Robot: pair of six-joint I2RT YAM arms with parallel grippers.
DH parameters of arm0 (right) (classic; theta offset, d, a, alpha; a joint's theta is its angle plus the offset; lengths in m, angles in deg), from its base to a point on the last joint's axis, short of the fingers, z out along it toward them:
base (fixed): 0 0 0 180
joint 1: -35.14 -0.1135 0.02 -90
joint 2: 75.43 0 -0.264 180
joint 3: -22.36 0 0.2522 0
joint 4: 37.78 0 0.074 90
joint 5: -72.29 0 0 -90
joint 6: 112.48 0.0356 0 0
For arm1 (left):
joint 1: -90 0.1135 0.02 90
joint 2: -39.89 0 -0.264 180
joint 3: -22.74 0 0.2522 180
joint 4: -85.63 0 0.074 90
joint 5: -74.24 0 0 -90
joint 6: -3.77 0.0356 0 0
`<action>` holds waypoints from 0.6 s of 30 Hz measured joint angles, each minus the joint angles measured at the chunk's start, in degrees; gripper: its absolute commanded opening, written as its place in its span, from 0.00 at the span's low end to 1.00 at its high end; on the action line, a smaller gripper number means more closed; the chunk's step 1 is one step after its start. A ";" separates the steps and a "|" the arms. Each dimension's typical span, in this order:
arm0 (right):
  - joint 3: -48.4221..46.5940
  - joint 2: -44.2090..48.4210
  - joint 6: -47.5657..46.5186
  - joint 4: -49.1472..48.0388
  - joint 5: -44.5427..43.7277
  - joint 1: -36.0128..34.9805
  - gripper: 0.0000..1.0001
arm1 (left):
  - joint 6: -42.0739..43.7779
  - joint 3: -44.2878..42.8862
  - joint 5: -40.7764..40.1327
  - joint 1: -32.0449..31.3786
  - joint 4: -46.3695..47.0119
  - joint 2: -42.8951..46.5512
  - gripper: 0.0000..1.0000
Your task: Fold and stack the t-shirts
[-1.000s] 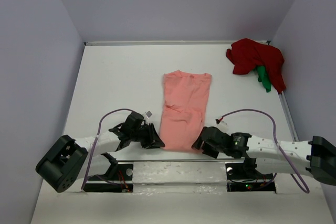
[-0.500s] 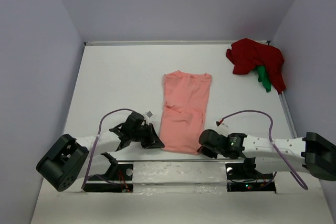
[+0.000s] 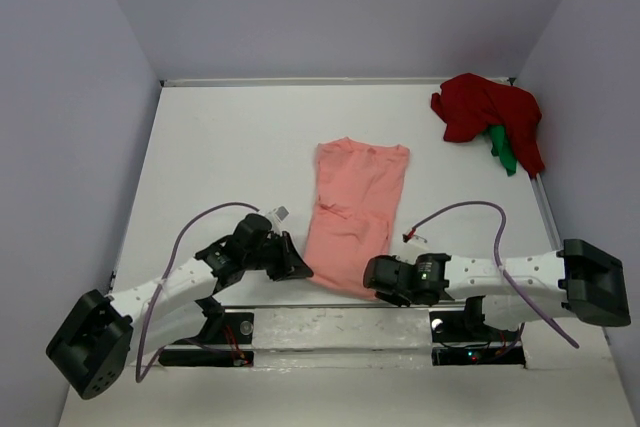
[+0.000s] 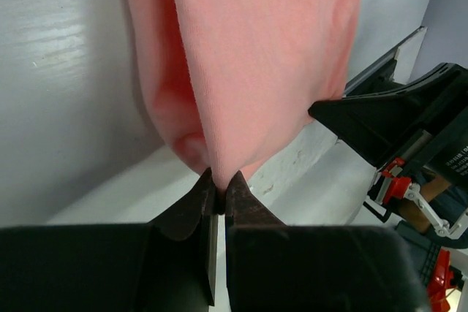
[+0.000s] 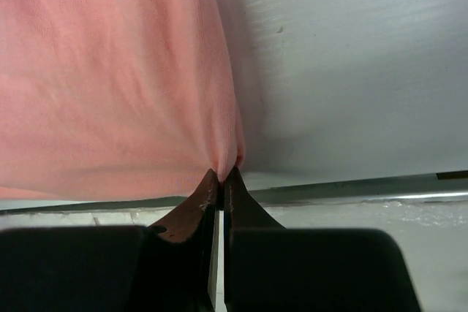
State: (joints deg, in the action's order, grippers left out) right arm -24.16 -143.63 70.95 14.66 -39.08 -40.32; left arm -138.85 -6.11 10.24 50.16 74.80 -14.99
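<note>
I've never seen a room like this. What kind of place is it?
Likely a robot test lab, not a home. A white table has plain walls round it. The left gripper and right gripper each pinch the pink t-shirt; other shirts lie heaped in the far corner.

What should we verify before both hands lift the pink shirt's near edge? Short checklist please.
1. Left hand shut on the near-left corner of the salmon-pink t-shirt: ok.
2. Right hand shut on the shirt's near-right corner: ok.
3. Number of cloth layers in each pinch: cannot tell.
4. Shirt lying smooth: not ok, there is a crease across its middle.
5. Fold path toward the collar free: ok. The dark red t-shirt and green t-shirt are heaped in the far right corner, apart from the pink one.
</note>
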 measured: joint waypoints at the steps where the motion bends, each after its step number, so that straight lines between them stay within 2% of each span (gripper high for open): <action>1: -0.55 -0.31 0.57 0.90 -0.22 -0.42 0.00 | -0.31 0.00 -0.39 -0.50 -0.72 1.36 0.00; 10: -2.91 0.37 4.35 7.21 -2.49 -1.18 0.00 | -4.15 -0.07 -3.50 -5.88 -2.73 3.26 0.00; 18: -11.13 -10.21 0.39 11.78 -6.12 -0.92 0.00 | -3.21 -6.71 -6.08 -8.15 -5.40 -2.16 0.00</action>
State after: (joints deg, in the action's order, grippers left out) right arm -35.28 -153.84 71.34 26.44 -45.20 -41.24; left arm -142.07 -12.82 4.16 42.01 69.41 -17.15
